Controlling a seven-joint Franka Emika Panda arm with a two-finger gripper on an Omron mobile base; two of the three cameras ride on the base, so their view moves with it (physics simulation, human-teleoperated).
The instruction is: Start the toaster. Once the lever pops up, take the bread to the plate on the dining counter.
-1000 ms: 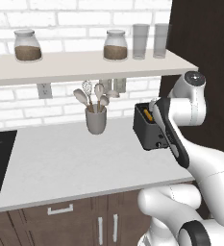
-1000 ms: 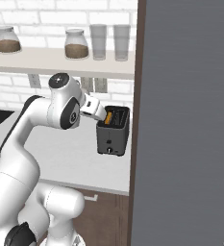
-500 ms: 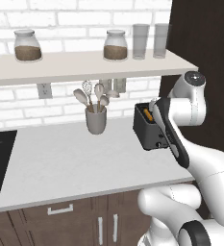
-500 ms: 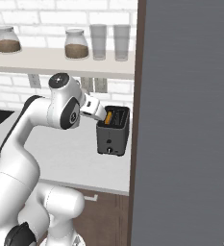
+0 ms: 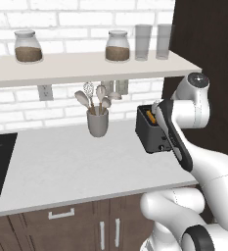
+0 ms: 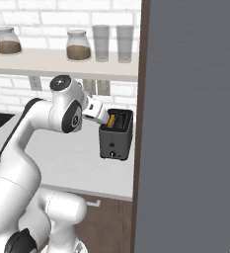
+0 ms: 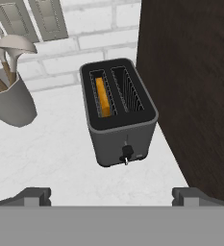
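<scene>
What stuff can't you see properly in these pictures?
- Bread: most of it is sunk in the toaster slot in the hand view, so just its top edge shows.
- Claw: cut off at the bottom of the hand view; just two wide-apart tips show.
- Toaster's upper left edge: the arm covers a bit of it in the right base view.
- Toaster's front: partly covered by the arm in the left base view.

The white jointed arm [image 5: 193,105] with dark joints rises from its base, bends at a raised elbow and folds forward and down. Its two-finger gripper [image 7: 111,194] points downward with its small dark fingers [image 7: 35,194] spread wide apart, nothing between them, touching nothing
</scene>
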